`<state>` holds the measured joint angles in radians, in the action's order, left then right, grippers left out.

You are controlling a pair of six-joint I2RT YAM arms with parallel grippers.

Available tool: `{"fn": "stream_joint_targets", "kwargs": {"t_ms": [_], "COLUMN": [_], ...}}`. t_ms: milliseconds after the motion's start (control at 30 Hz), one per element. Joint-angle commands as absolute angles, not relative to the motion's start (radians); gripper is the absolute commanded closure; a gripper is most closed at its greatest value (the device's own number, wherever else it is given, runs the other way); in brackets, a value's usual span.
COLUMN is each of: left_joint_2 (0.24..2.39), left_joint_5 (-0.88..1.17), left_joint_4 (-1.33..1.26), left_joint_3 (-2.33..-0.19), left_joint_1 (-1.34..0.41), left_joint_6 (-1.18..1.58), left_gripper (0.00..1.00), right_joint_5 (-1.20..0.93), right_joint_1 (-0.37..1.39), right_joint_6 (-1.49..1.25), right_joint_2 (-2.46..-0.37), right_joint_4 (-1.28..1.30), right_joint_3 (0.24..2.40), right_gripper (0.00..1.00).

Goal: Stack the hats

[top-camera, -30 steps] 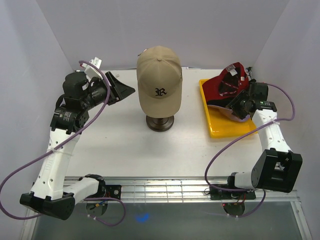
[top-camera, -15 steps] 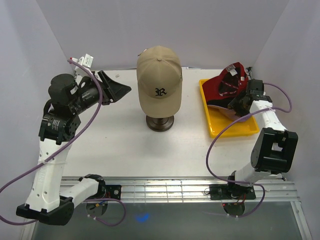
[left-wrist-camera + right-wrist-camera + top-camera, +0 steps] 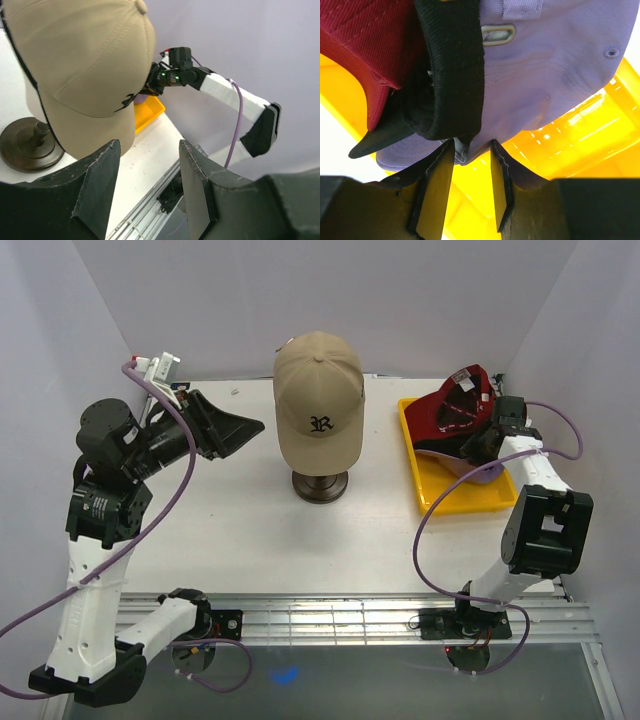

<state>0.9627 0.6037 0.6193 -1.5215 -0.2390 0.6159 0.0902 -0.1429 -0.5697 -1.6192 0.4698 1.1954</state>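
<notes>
We see the tan cap [image 3: 318, 390] with a dark letter on its front sitting on the beige head at the middle of the table [image 3: 250, 540], above the dark round base [image 3: 320, 485]. The left gripper [image 3: 250, 427] hangs in the air to the left of this cap and points toward it. Its two fingers stand wide apart and nothing is between them. In its own camera the tan cap is just ahead of the fingertips, not touching them. The other caps lie together in the yellow tray [image 3: 445, 502] at the right side of the table. The red cap [image 3: 455, 405] is on top with its inside turned up, a black cap [image 3: 450, 65] is under it, and a lavender cap [image 3: 545, 60] is lowest. The right gripper [image 3: 471, 150] is at the near edge of this pile. One finger is on each side of the lower edge, where the black band and the lavender cloth meet. The gap between the fingers is narrow and cloth hangs into it, but we cannot tell if they already press on it.
</notes>
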Motion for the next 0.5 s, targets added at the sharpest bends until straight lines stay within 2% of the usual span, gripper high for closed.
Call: {"fn": "stream_joint_targets", "kwargs": {"t_ms": [0, 67, 100, 133, 233, 467], "left_joint_2": [0.969, 0.979, 0.983, 0.992, 1.02, 1.074], "left_joint_5": [0.736, 0.784, 0.808, 0.834, 0.882, 0.873], "left_joint_4": [0.546, 0.52, 0.488, 0.473, 0.422, 0.339], "left_joint_3": [-1.552, -1.565, -1.566, -1.568, -1.586, -1.629], "left_joint_1": [-0.239, -0.241, -0.241, -0.239, -0.239, -0.239], "left_joint_6": [0.588, 0.58, 0.577, 0.577, 0.578, 0.6], "left_gripper": [0.39, 0.39, 0.39, 0.39, 0.39, 0.39], "right_joint_5": [0.117, 0.118, 0.118, 0.12, 0.126, 0.126], "right_joint_1": [-0.147, -0.147, -0.147, -0.147, -0.147, -0.147], "right_joint_6": [-0.537, -0.529, -0.525, -0.52, -0.511, -0.45], "right_joint_2": [-1.632, -1.64, -1.641, -1.635, -1.585, -1.486], "right_joint_4": [0.446, 0.452, 0.457, 0.462, 0.488, 0.613], "right_joint_3": [1.229, 1.227, 1.226, 1.223, 1.229, 1.349], "right_gripper": [0.59, 0.6, 0.64, 0.78, 0.92, 0.92]}}
